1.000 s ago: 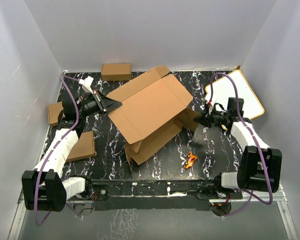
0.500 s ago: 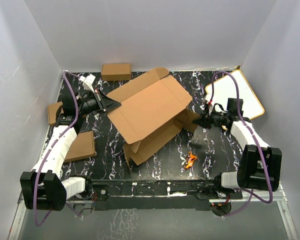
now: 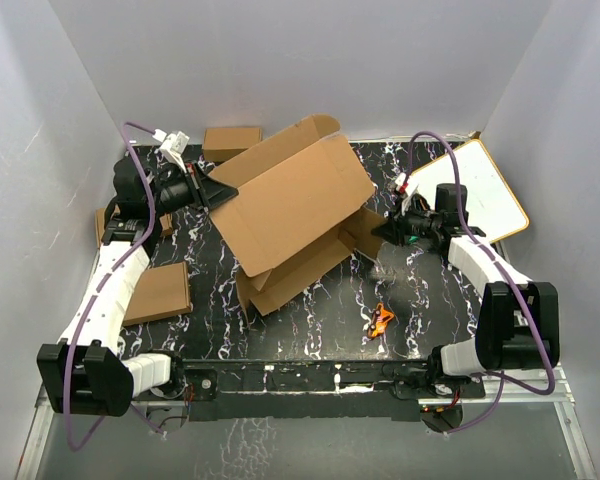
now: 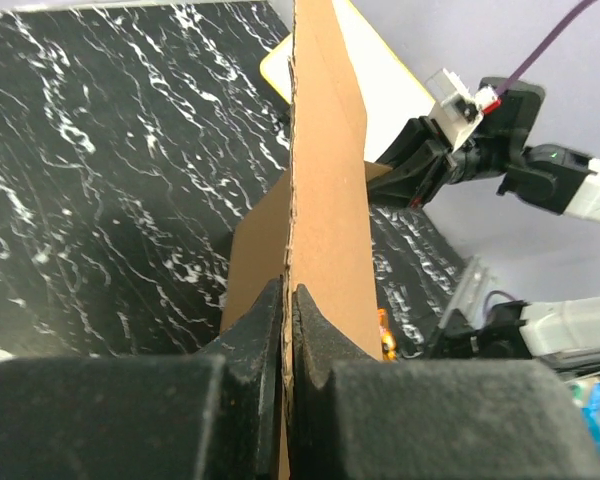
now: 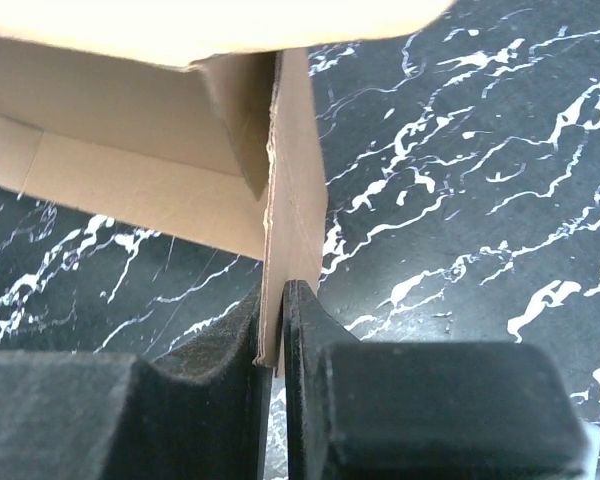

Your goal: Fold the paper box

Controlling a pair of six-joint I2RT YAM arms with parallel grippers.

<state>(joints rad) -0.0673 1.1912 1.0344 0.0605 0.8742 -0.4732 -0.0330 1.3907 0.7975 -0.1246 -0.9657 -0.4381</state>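
And here's the paper box (image 3: 290, 205), sitting in the centre of the overhead view, its big panel tilted up off the black marbled table (image 3: 320, 320) with more flaps lying under it toward lower centre. The left gripper (image 3: 212, 190), over at upper left, is clamped on the sheet's left edge. The left wrist view confirms it, with both fingers (image 4: 255, 330) pressed flat against the cardboard and no gap showing. That looks like an anchoring hold, keeping the panel propped so a wall can stand. On the right of centre, the right gripper (image 3: 380, 232) has pinched a side flap, and its own camera shows the cardboard edge sandwiched between closed fingers (image 5: 305, 310). My read is that the two arms hold opposite sides so the sheet can be bent along a crease without sliding.

Now for what we can't see. The raised panel covers the flaps beneath it, so which tabs and slits are engaged is anyone's guess. The left wrist camera looks at the sheet edge-on, so no creases are readable there. The top of the right wrist view is washed out bright. One of the small brown boxes (image 3: 108, 225) at far left is partly behind the left arm. The white board (image 3: 475, 185) at upper right is cut across by the right arm and its cable, and the little orange object (image 3: 381, 321) below centre is too small to identify
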